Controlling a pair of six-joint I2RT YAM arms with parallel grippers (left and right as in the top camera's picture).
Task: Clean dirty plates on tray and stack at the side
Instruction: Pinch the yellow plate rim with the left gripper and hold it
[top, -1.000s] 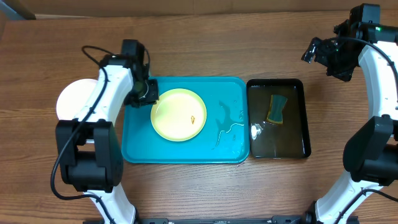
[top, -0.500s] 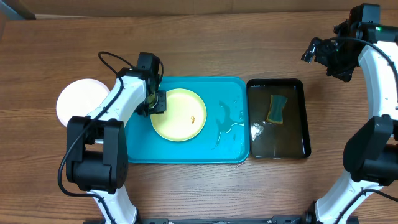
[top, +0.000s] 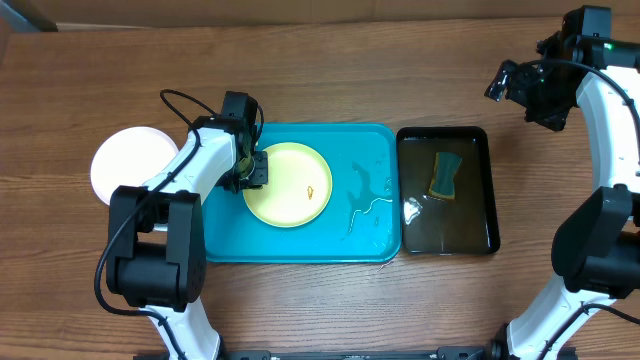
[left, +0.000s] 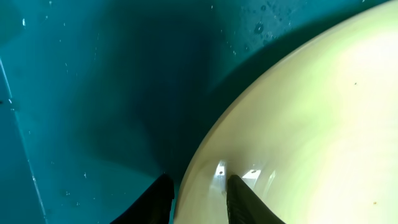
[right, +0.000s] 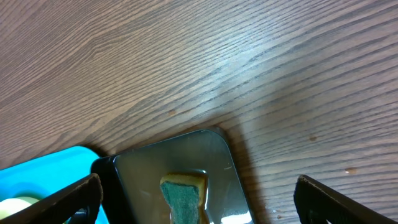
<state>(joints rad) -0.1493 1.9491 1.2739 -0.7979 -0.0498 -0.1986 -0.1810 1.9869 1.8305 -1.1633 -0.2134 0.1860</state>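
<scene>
A pale yellow-green plate (top: 295, 185) with an orange speck (top: 311, 190) lies in the left half of the turquoise tray (top: 370, 235). My left gripper (top: 252, 168) is at the plate's left rim. In the left wrist view its fingers (left: 199, 199) sit either side of the rim of the plate (left: 311, 124), part open, over the tray floor (left: 93, 93). White plates (top: 125, 165) show as one round disc on the table left of the tray. My right gripper (top: 520, 95) is wide open and empty, high over the back right.
A black tray (top: 480, 230) holding water and a green-and-yellow sponge (top: 445, 175) stands right of the turquoise tray; both show in the right wrist view, the tray (right: 137, 174) and the sponge (right: 183, 196). Water streaks (top: 365, 205) lie on the turquoise tray's right half.
My left gripper moved down onto the plate's left rim and has settled there. The right arm has not moved.
</scene>
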